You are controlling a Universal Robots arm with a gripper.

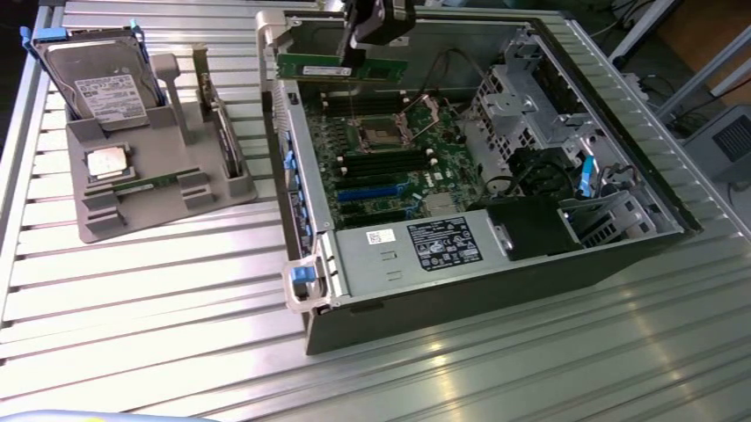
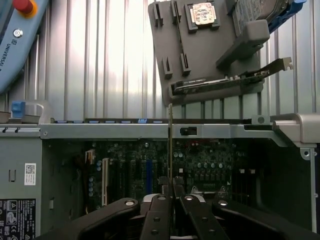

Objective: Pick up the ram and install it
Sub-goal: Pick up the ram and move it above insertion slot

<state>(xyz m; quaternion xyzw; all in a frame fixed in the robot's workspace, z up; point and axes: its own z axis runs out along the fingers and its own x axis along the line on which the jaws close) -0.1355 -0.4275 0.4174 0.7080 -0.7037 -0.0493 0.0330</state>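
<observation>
The ram (image 1: 317,68) is a slim green stick hanging level over the far edge of the open computer case (image 1: 352,264), with my gripper (image 1: 368,53) shut on its right part from above. In the wrist view the ram (image 2: 170,140) appears edge-on as a thin upright strip between my black fingers (image 2: 159,205), above the motherboard (image 2: 200,165). Long black memory slots (image 1: 382,164) lie on the motherboard (image 1: 405,145) below and nearer than the gripper. A second green stick (image 1: 147,185) stands on its edge in the grey tray (image 1: 164,211).
The grey tray on the exterior view's left also holds a silver hard drive (image 1: 100,79), a square CPU (image 1: 108,163) and an upright card (image 1: 217,114). Inside the case are the CPU socket (image 1: 382,132), cables, a power supply (image 1: 441,246) and a drive cage (image 1: 516,88).
</observation>
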